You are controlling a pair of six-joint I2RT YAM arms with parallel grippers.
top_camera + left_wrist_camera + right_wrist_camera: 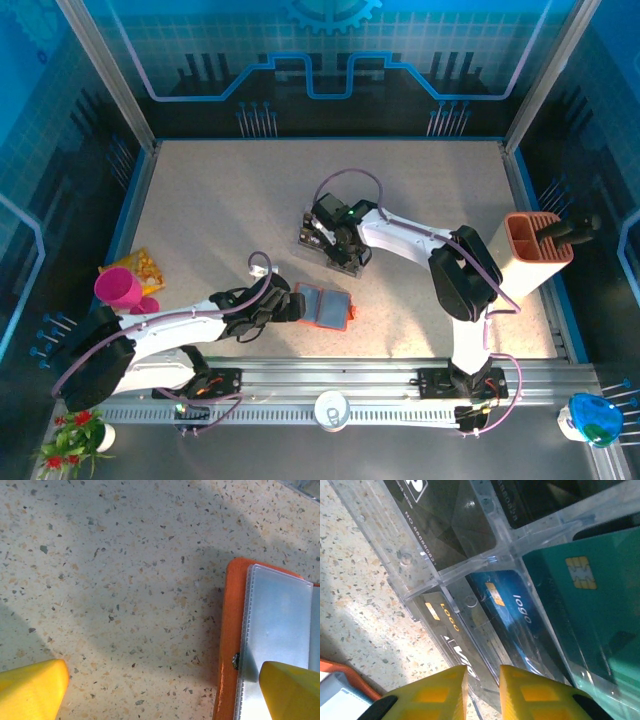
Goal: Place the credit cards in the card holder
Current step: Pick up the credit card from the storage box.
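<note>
Picking a card from the tray (pixel 470 565) looks like the step in hand: the right end effector (pixel 482 675) is hanging over the cards (pixel 515 612), jaws narrow, grip unclear. The holder (pixel 323 306) is lying open on the surface (pixel 125 580), the left end effector (pixel 165 685) sitting wide at its edge. Next needs one card pinched and lifted clear.

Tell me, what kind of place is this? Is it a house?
Probably a robot test booth, not a house: two white robot arms bolted to a grey metal rail, a speckled stone-look table, and blue printed walls around it.
</note>
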